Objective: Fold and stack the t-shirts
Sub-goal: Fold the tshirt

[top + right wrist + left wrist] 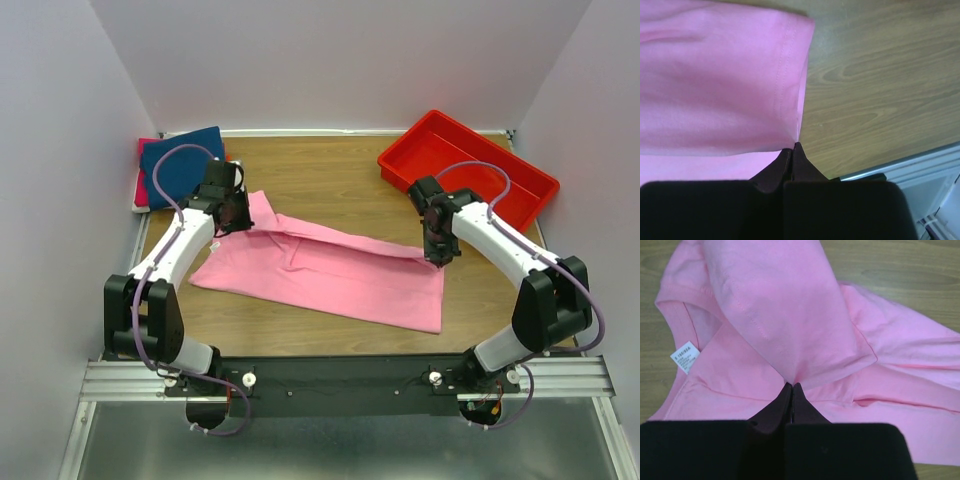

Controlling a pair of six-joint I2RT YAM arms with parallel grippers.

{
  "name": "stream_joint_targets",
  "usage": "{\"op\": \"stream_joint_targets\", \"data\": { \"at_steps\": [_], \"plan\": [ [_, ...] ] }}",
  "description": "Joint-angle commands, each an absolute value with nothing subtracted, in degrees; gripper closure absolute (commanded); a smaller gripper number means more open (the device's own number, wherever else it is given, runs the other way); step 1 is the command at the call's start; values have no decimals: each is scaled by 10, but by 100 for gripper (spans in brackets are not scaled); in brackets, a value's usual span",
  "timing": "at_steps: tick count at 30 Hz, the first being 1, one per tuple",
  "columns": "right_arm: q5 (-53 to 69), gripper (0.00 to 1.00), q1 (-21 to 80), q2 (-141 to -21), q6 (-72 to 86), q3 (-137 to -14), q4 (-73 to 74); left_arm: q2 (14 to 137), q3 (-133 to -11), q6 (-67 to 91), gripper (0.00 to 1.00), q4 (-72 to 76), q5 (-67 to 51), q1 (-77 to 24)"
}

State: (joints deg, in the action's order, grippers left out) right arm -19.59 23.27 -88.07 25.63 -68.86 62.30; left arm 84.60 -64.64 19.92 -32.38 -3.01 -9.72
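- Pink t-shirt (330, 275) lies spread on the wooden table (330, 180), nearer the arm bases than the red tray (395, 158). It stretches from just beside the tray's near corner away towards the left arm.
- The shirt's upper edge is lifted and folded over itself. The rest is flat with a few creases.
- Left gripper (235, 215) is at the shirt end farthest from the tray. In the left wrist view (791, 385) its fingers are pressed together on a raised fold of pink cloth (790, 315).
- A white label (685, 360) shows inside the neckline beside that fold.
- Right gripper (438, 255) is at the shirt end nearest the tray, just on the base side of it. In the right wrist view (794, 146) its fingers are clamped on a stitched hem corner of the shirt (715, 75), which is raised off the wood.
- Navy t-shirt (185, 160) sits folded in the far corner opposite the tray, on top of a red-magenta t-shirt (143, 170). This stack is apart from the pink shirt.
- A white edge shows under the stack; I cannot tell what it is.
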Motion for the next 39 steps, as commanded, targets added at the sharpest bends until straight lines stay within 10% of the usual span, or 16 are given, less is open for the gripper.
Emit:
{"op": "stream_joint_targets", "data": {
  "at_steps": [1,14,20,27,39],
  "plan": [
    [-189,100,236,-871,290,-663,665,808,-615,193,100,-334,-21,-98],
    [-199,96,236,-890,326,-625,697,781,-551,184,100,-368,-45,-111],
    [-185,54,254,-907,361,-641,742,759,-542,185,73,-408,-68,-112],
    [-176,28,263,-890,388,-710,709,755,-581,199,54,-409,-95,-108],
    [-91,44,208,-945,385,-591,520,923,-614,149,53,-330,-70,-69]
  ]
}}
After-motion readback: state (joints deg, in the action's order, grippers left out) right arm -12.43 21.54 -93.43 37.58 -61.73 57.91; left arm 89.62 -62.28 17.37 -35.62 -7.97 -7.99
